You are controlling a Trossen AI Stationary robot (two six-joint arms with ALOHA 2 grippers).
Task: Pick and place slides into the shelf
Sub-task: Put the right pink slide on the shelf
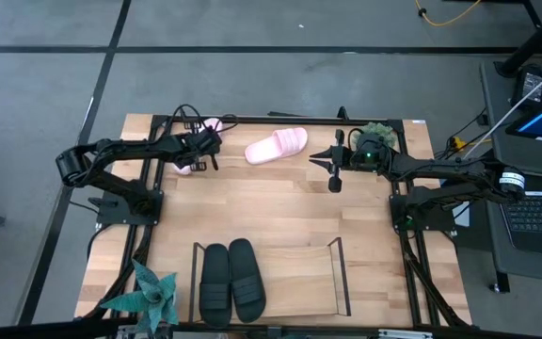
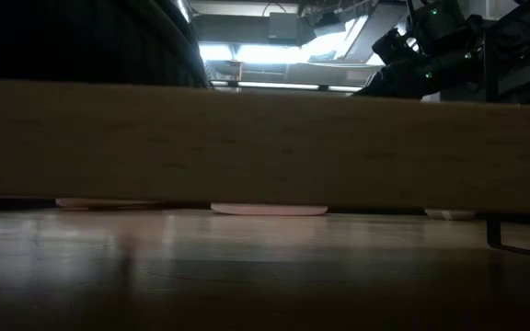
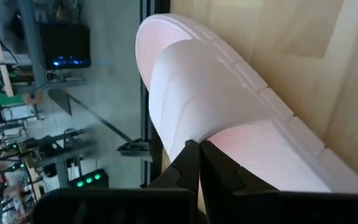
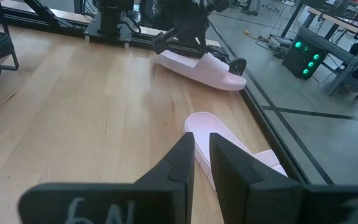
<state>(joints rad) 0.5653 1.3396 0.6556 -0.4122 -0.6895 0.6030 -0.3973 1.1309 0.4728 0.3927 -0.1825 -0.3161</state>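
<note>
The left gripper (image 1: 202,143) is clamped on the strap of a pink slide (image 3: 216,118) at the table's (image 1: 280,202) far edge near the left corner. The other pink slide (image 1: 277,146) lies mid far edge. The right gripper (image 1: 335,165) hovers beside it, fingers nearly together, holding nothing. Both black slides (image 1: 231,280) sit in the shelf's (image 1: 342,278) left half at the near edge

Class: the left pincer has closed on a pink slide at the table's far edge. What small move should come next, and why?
Probably a short lift. The left pincer is shut on the pink slide, which is only just off the table, and the shelf, already holding two black slides, has empty room beside them.
</note>
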